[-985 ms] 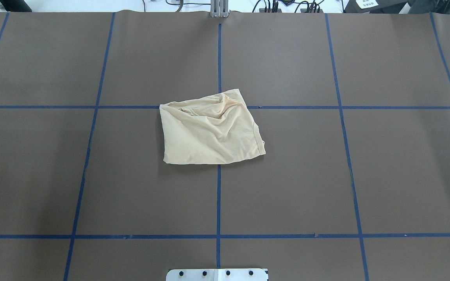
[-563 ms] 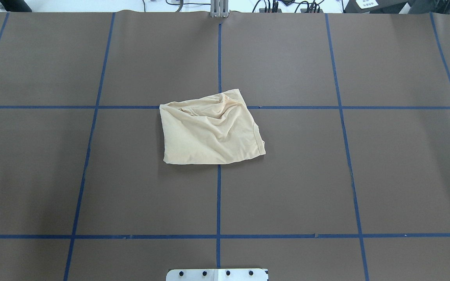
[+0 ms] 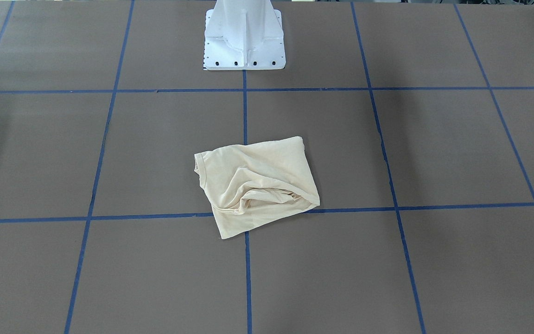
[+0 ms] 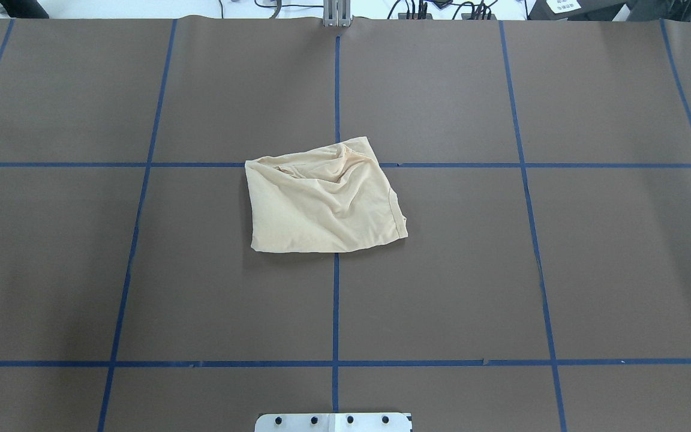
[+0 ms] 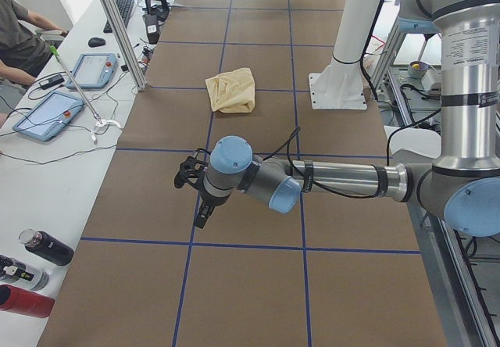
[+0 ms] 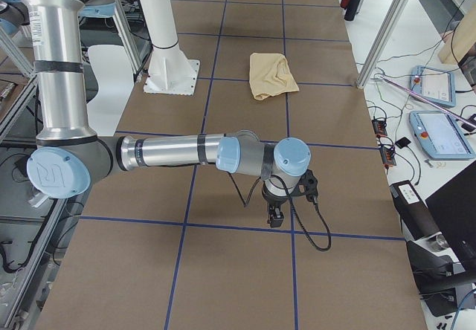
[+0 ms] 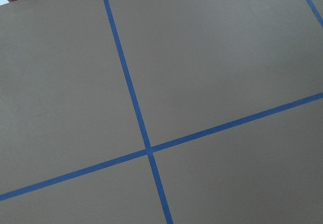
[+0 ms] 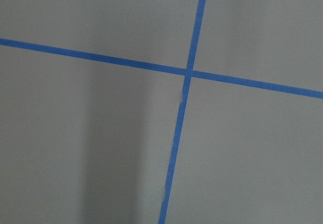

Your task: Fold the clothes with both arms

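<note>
The cream shirt [image 4: 321, 204] lies in a rumpled folded packet at the middle of the bench [image 4: 561, 270], over a crossing of blue tape lines [image 4: 335, 300]. My left arm [image 5: 344, 179] and right arm [image 6: 167, 151] reach in high from opposite sides, well apart from it. I cannot tell whether either pair of jaws is wide or narrow.

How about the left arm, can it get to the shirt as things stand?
Probably yes. The shirt lies in the open on the table, and nothing shows between it and the left arm, whose pincer hangs over the table short of it.
</note>
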Robot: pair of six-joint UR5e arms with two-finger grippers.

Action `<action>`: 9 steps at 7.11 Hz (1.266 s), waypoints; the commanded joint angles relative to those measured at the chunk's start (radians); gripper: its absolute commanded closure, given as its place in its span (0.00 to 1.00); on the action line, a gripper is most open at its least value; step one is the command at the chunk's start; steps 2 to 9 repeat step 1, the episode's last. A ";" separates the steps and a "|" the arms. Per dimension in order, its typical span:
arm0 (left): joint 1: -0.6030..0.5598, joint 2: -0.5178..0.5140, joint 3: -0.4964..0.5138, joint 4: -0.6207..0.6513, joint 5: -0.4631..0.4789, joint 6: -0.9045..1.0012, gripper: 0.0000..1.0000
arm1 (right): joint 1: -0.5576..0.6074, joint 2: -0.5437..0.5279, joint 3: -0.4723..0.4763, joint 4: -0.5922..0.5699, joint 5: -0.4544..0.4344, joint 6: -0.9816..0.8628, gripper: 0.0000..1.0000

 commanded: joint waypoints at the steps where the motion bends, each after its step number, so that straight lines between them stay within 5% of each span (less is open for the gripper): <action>1: 0.000 0.016 -0.001 0.001 -0.041 0.002 0.00 | 0.000 -0.002 -0.002 0.000 -0.002 0.000 0.00; 9: 0.000 0.016 -0.001 0.001 -0.041 0.002 0.00 | 0.000 -0.002 -0.002 0.000 -0.002 0.000 0.00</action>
